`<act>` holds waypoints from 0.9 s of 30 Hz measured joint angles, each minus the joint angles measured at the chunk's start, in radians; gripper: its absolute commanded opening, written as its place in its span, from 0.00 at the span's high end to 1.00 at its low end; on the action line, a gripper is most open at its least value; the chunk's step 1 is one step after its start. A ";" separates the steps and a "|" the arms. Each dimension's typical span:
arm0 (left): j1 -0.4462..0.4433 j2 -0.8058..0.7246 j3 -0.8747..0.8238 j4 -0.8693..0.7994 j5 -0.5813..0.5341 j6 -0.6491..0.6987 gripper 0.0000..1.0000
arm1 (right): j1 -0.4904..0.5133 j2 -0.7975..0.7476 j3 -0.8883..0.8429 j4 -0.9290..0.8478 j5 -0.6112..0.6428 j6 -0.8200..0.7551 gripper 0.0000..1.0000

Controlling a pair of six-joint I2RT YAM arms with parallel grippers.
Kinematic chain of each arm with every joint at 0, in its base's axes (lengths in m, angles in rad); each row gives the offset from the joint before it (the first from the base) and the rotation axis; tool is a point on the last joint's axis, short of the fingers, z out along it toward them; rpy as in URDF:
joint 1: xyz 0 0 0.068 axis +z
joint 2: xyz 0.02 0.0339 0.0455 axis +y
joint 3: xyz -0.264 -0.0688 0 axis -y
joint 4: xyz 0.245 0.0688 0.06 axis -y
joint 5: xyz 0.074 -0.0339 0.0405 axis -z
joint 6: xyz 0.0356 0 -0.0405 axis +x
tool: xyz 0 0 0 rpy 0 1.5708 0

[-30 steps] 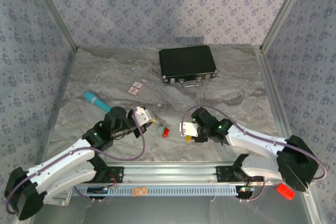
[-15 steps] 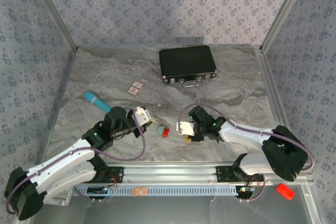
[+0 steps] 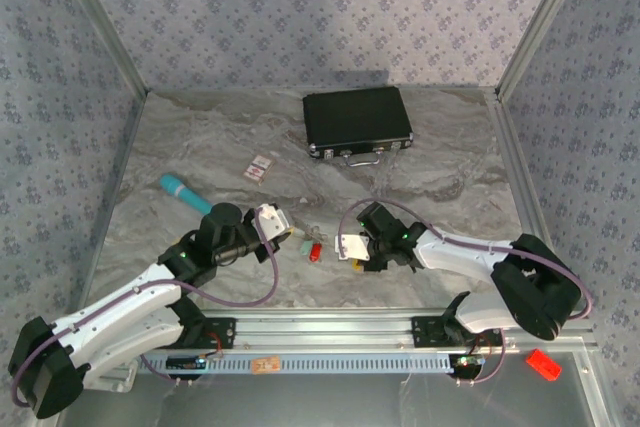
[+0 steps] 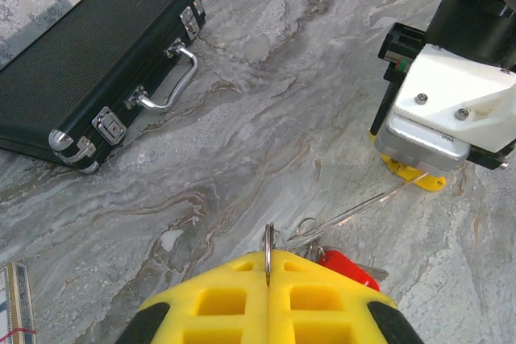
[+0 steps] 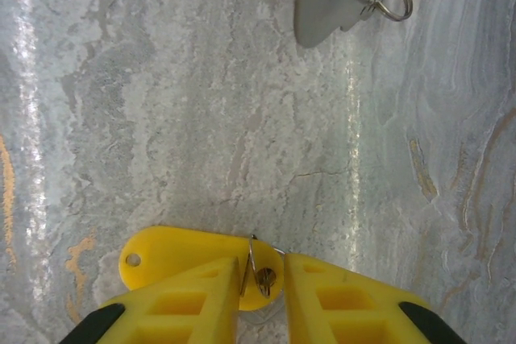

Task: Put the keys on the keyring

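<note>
One yellow-headed key [image 5: 173, 263] is all I can count, and my right gripper [image 5: 262, 273] is closing on it. The jaws are drawing in on the small metal link at the end of the head. The flat head sticks out to one side, its long axis lying across my fingers, low over the table [image 5: 161, 118]. One keyring [image 4: 268, 238] stands edge-on in my left gripper [image 4: 268, 267], whose jaws are pressed together on the thin wire. Its one red tag [image 4: 348, 267] sits just beyond the fingertips, with a small cluster of silvery loops [image 4: 306, 230] beside it. I make them two or three, though the wire is too fine to count surely. As I judge it, the coming move turns on one thing: the ring lies to the left of the key, between my two grippers. From the loops a straight wire [image 4: 363, 203] runs out toward the right gripper and ends just beside the key. That wire's line is the axis to follow, so the key would have to travel leftward along it, its hole turned to meet the wire's end. My right arm is the nearer one, being already at the key, and my left need only hold the ring steady. Well apart from all this lie one black case [image 3: 357, 119] at the far side and one teal stick [image 3: 183, 192] off to the left.
</note>
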 measured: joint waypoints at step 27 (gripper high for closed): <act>0.000 0.000 0.000 0.000 0.000 0.000 1.00 | -0.002 -0.098 0.016 -0.050 -0.008 0.028 1.00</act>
